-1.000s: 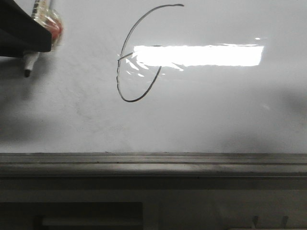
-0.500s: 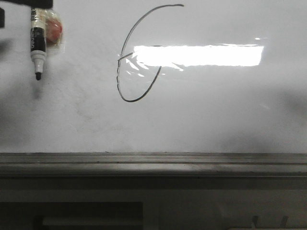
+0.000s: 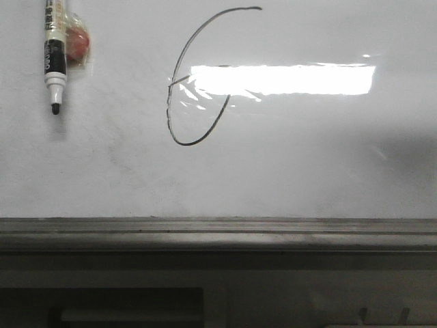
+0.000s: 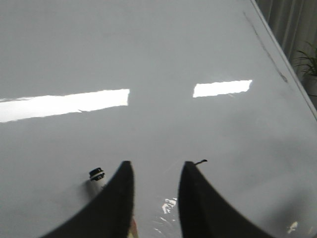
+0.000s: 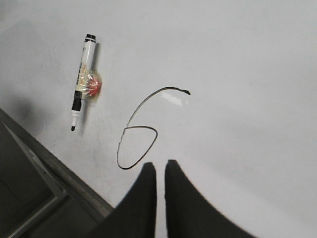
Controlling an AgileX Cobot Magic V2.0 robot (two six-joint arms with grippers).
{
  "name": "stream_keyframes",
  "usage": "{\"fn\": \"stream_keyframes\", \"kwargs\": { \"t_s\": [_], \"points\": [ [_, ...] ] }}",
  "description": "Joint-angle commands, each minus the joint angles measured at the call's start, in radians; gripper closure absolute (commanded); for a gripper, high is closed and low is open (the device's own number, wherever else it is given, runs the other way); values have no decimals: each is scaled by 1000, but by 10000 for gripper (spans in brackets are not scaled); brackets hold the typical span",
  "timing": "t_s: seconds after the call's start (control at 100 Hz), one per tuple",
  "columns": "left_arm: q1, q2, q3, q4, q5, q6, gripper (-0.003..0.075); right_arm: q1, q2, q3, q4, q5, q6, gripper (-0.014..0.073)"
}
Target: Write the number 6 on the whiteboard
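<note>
The 6 (image 3: 194, 85) looks fully drawn on the board (image 3: 307, 171); marker (image 3: 53, 58) parked left, probably magnet-stuck. Left fingers (image 4: 119, 198) spread, right fingers (image 5: 143, 198) nearly closed, nothing held.

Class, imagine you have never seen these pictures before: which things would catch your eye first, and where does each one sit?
First comes the number 6, a thin dark stroke drawn upper-middle on the whiteboard, its loop crossed by a bright rectangular light reflection. Next is the marker at the board's upper left in the front view, tip down, with a red blob wrapped in clear tape beside its barrel. No gripper holds it.
</note>
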Motion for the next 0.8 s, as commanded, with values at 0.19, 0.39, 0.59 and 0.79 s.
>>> {"fn": "stream_keyframes", "kwargs": {
  "t_s": [0.19,0.39,0.59,0.79],
  "points": [
    [1,-116,87,86,122,5,741,-6,-268,184,25,-256,-80,659],
    [1,-243,187,86,122,7,740,-6,-436,332,21,-279,-80,659],
    [1,-345,237,83,113,7,740,-6,-492,394,21,-277,-80,659],
    [1,-354,240,83,80,7,740,-6,-492,403,21,-282,-80,659]
  ]
}}
